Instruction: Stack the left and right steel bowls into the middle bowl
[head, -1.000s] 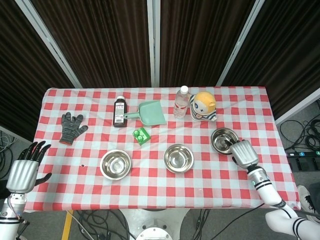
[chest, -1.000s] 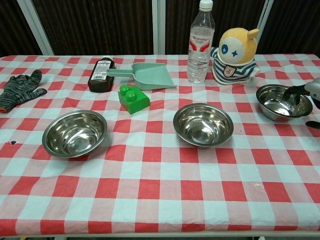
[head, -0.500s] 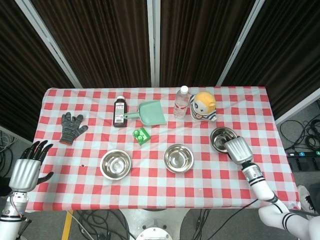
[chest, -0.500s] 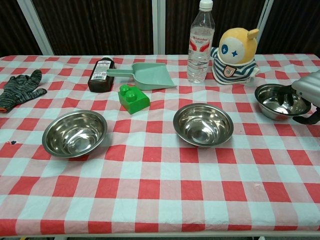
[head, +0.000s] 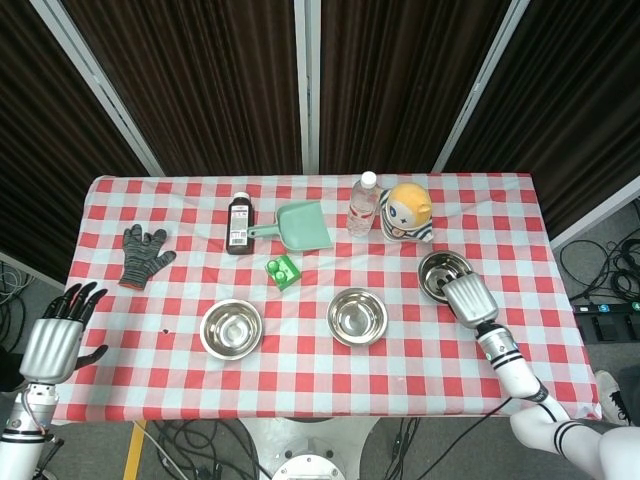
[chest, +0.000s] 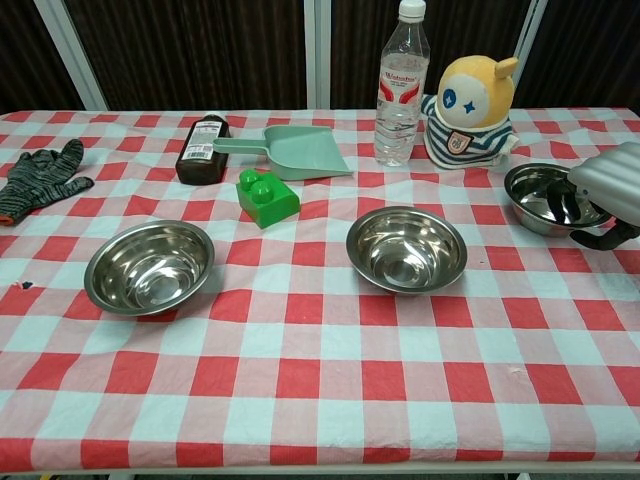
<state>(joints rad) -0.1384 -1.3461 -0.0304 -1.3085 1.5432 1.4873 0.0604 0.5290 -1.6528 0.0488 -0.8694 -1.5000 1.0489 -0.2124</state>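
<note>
The right hand (chest: 607, 192) gripped the near rim of the right bowl (chest: 540, 197), fingers inside and thumb outside, right of the middle bowl (chest: 406, 248). The left hand (head: 57, 338) hung off the table's left edge, fingers spread, holding nothing, well left of the left bowl (chest: 149, 266).

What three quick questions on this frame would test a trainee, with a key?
1. True or false: the right bowl already sits inside the middle bowl.
2. Which hand is at a bowl? A) left hand B) right hand
3. Fill in: the green block lies just in front of the ____.

Key: 1 false; all three bowls stand apart. 2 B; its fingers reach over the right bowl's rim. 3 dustpan.
</note>
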